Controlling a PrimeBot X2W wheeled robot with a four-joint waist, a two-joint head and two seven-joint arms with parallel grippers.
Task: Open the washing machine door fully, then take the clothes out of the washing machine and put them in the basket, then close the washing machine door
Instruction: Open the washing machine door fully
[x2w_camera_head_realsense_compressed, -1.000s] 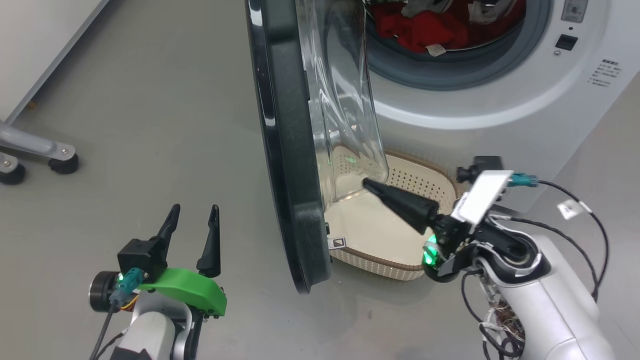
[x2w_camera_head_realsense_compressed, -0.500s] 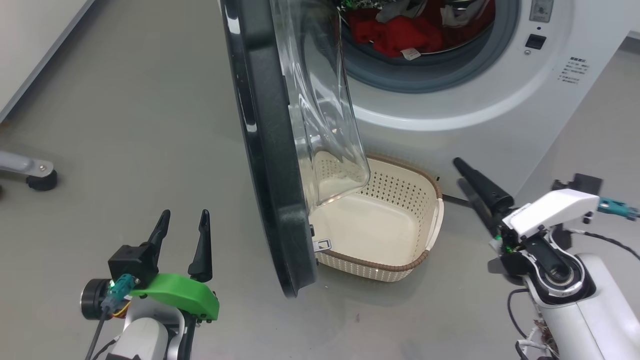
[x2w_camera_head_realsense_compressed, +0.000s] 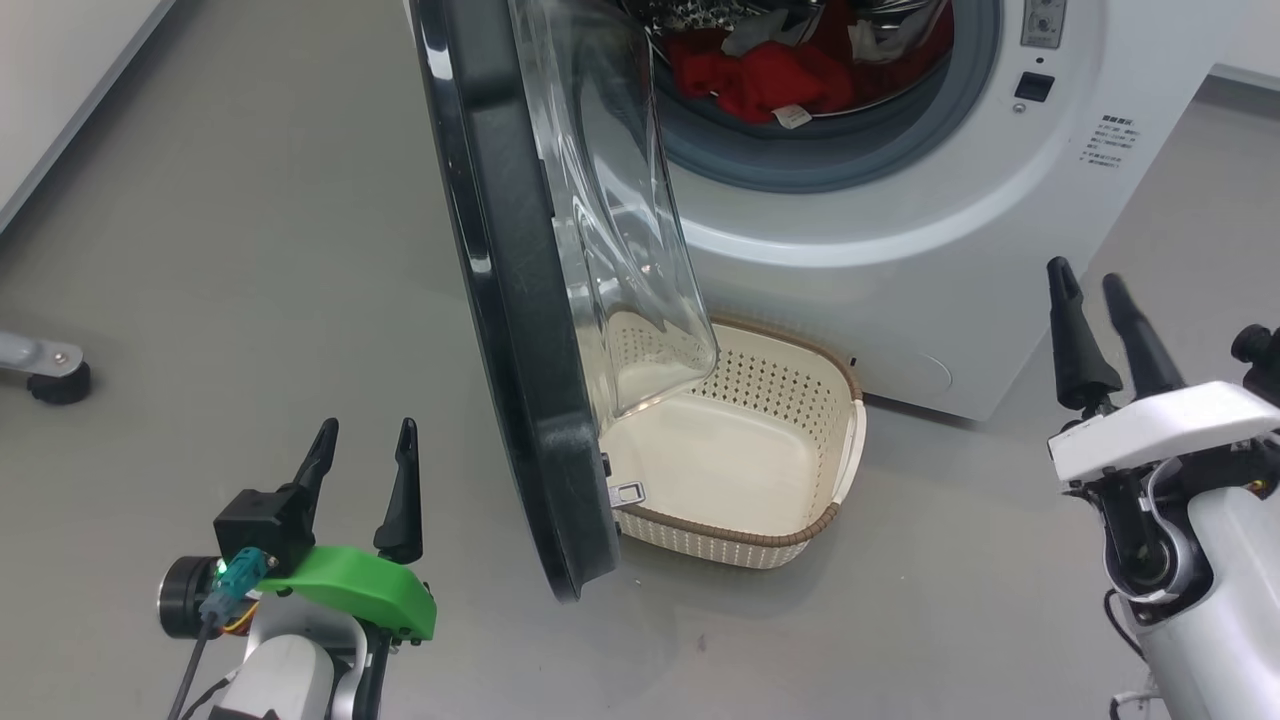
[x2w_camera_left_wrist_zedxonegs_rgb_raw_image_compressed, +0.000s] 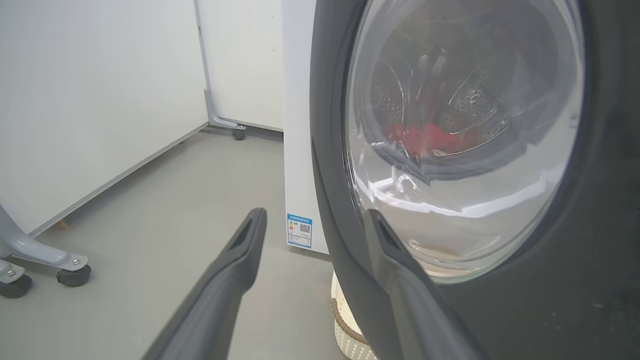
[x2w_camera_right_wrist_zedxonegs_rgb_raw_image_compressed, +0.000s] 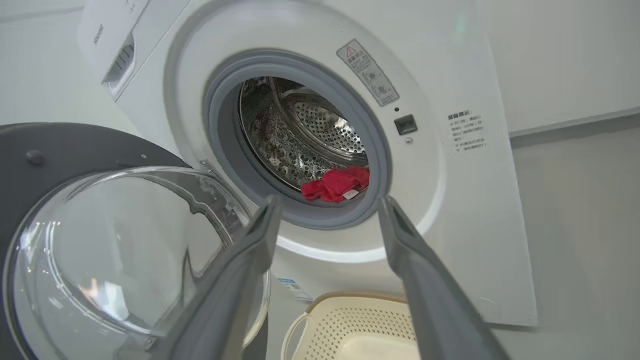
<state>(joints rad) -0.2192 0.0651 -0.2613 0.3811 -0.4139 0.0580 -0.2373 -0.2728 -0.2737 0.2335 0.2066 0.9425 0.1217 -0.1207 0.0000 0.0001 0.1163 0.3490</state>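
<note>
The washing machine (x2w_camera_head_realsense_compressed: 900, 220) stands at the top, and its door (x2w_camera_head_realsense_compressed: 510, 300) hangs open, edge-on to me, the glass bowl over the basket's left end. Red clothes (x2w_camera_head_realsense_compressed: 760, 75) lie in the drum behind the grey ring. On the floor below the opening sits the cream basket (x2w_camera_head_realsense_compressed: 760, 535), with nothing in it. My left gripper (x2w_camera_head_realsense_compressed: 367, 428) is open at the lower left, left of the door's black rim (x2w_camera_left_wrist_zedxonegs_rgb_raw_image_compressed: 575, 280). My right gripper (x2w_camera_head_realsense_compressed: 1085, 273) is open to the right of the basket, holding nothing, and points at the clothes (x2w_camera_right_wrist_zedxonegs_rgb_raw_image_compressed: 335, 182) and the basket (x2w_camera_right_wrist_zedxonegs_rgb_raw_image_compressed: 350, 320).
A grey frame leg on a black caster (x2w_camera_head_realsense_compressed: 45, 370) stands at the far left, beside a white wall panel (x2w_camera_head_realsense_compressed: 60, 90). Bare grey floor lies between my left gripper and the door, and to the right of the machine.
My right gripper has drawn back from the door's glass bowl, swung right past the basket and opened. The head camera has shifted too. The left arm has stayed put.
</note>
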